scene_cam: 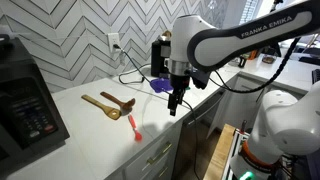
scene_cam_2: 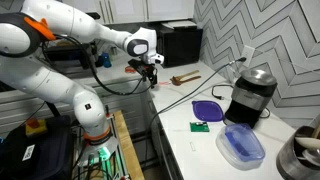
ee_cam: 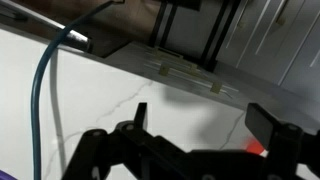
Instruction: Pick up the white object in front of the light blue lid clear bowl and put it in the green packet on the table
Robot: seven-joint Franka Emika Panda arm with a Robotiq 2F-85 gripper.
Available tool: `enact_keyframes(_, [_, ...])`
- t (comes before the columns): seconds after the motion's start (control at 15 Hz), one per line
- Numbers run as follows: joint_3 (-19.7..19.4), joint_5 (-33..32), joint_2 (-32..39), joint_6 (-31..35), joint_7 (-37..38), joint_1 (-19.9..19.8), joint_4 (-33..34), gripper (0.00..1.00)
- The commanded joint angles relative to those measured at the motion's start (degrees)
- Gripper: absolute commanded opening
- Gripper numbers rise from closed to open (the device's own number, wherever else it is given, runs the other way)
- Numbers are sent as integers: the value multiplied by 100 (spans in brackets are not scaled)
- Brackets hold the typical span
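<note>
In an exterior view the light blue lid clear bowl (scene_cam_2: 243, 146) sits near the counter's front right. The small green packet (scene_cam_2: 201, 126) lies to its left, beside a purple-blue flat object (scene_cam_2: 208, 107). I cannot make out the white object on the white counter. My gripper (scene_cam_2: 152, 78) hovers over the far left part of the counter, well away from them; it also shows above the counter in an exterior view (scene_cam: 176, 106). In the wrist view the gripper (ee_cam: 200, 125) is open and empty, with a red-pink glimpse (ee_cam: 258, 148) under one finger.
A red-pink utensil (scene_cam: 134, 125) and wooden utensils (scene_cam: 108, 104) lie on the counter. A black appliance (scene_cam_2: 250, 94) stands by the tiled wall, a metal pot (scene_cam_2: 303, 152) at the right edge. A dark teal-blue cable (ee_cam: 45, 90) crosses the wrist view. The counter edge (scene_cam_2: 165, 135) drops off near the arm base.
</note>
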Motion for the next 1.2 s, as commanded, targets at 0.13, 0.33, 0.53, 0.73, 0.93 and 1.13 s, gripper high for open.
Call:
enact_keyframes(0.13, [3,1,8,-12,-1,-4,9,100])
enact_keyframes(0.33, [-57,48,186,60,202,-145,95,100])
enact_keyframes(0.53, [-163,-12,460,183,799,-563,241,100])
enact_keyframes(0.73, [-312,-58,724,356,1220,-988,414,100])
enact_keyframes(0.93, [-431,-127,912,596,1704,-1382,523,100])
enact_keyframes(1.13, [-532,-274,1007,836,2228,-1783,525,100])
